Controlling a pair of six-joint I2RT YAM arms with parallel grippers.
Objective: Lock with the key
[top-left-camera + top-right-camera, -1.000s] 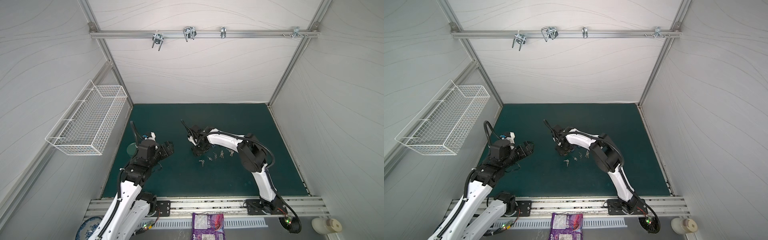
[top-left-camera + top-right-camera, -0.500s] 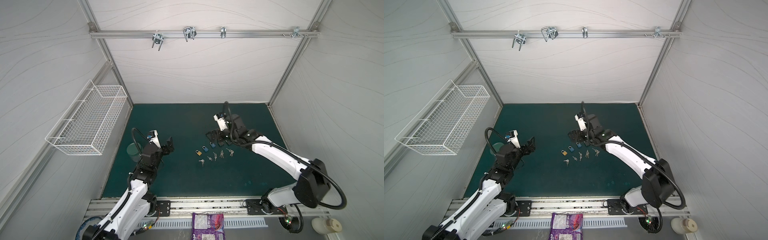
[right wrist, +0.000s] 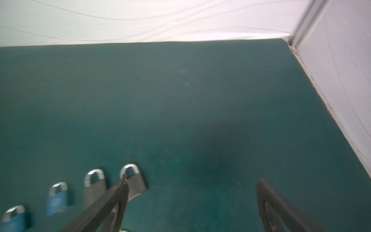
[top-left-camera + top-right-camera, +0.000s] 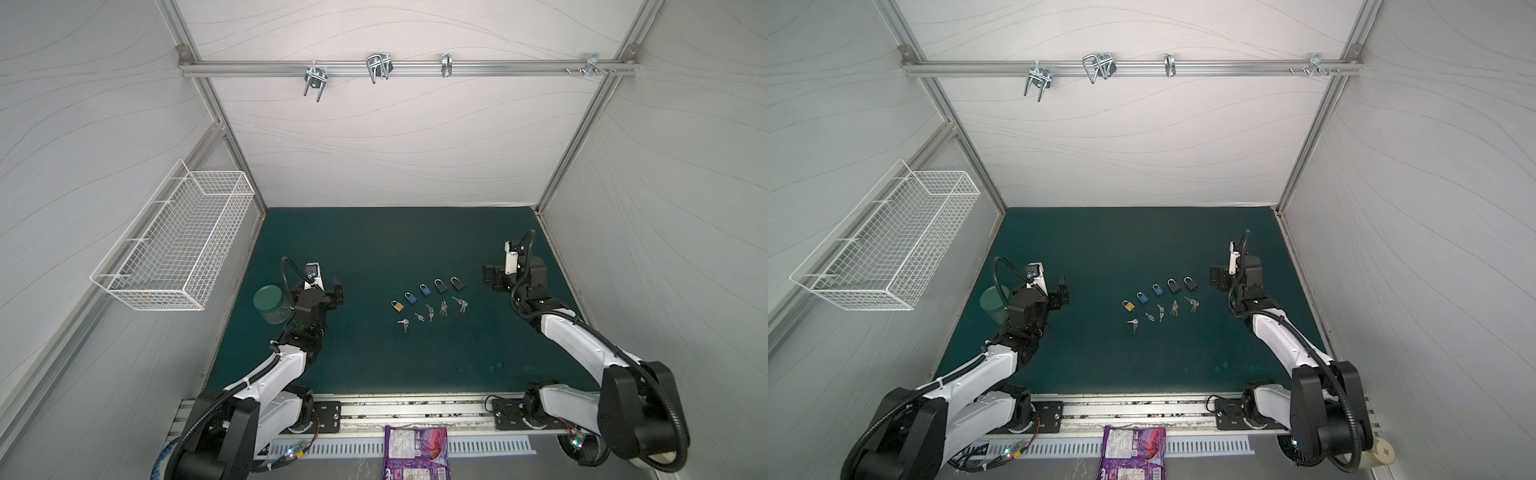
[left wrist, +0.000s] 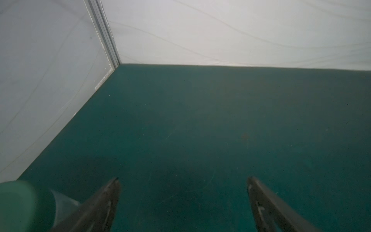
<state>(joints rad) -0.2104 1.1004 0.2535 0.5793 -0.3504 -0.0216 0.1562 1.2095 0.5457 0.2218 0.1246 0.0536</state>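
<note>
We see the keys (image 4: 430, 312) in a slanted row mid-table (image 4: 374, 249), the padlocks (image 4: 424, 289) just behind them. Our left claw (image 4: 336, 294) gapes empty near the left edge, well apart from them. Our right claw (image 4: 490, 278), also spread and empty, hangs just beside the end black padlock (image 4: 457, 283).

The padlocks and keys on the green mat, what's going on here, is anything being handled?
Nothing is being handled right now. Five padlocks lie in a slanted row on the mat, with five sets of keys in a row just nearer the robot. The left gripper and right gripper are both open and empty, off to either side. No key has been picked up yet. A green-lidded jar stands beside the left arm.
</note>
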